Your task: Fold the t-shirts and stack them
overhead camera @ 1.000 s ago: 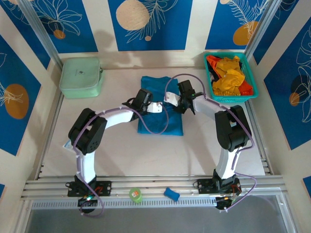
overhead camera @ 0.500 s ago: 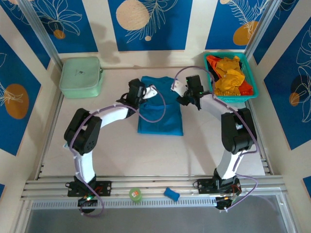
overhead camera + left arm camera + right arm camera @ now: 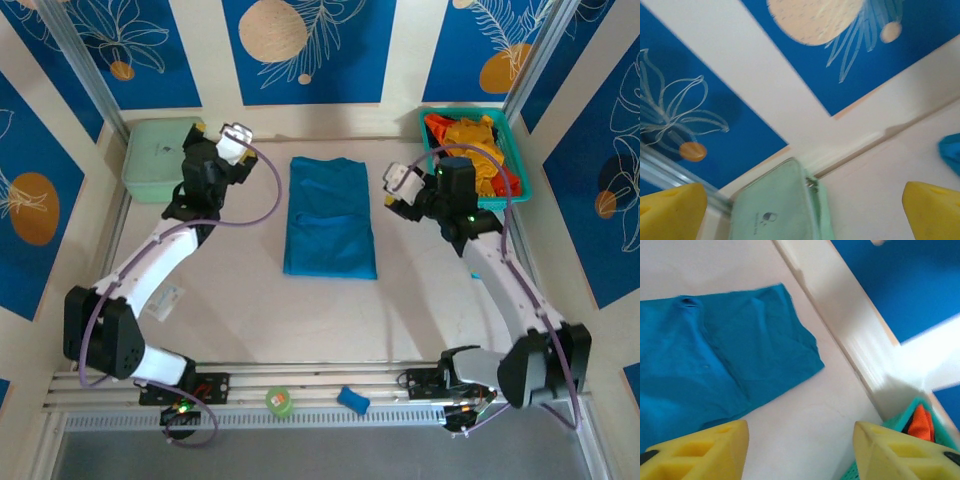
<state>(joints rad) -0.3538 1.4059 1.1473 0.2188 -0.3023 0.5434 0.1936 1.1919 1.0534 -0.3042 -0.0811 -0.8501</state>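
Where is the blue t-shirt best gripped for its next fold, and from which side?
Likely its two far corners: left tool on the left corner, right tool on the right, each descending from above. The blue t-shirt lies flat as a long strip with bare table along both long sides, so the thin far edge can be pinched and drawn toward the near end.

Bright, even overhead light casts faint soft shadows on the bench (image 3: 240, 300); both wrist views are blurred, the right worst toward 3 o'clock.
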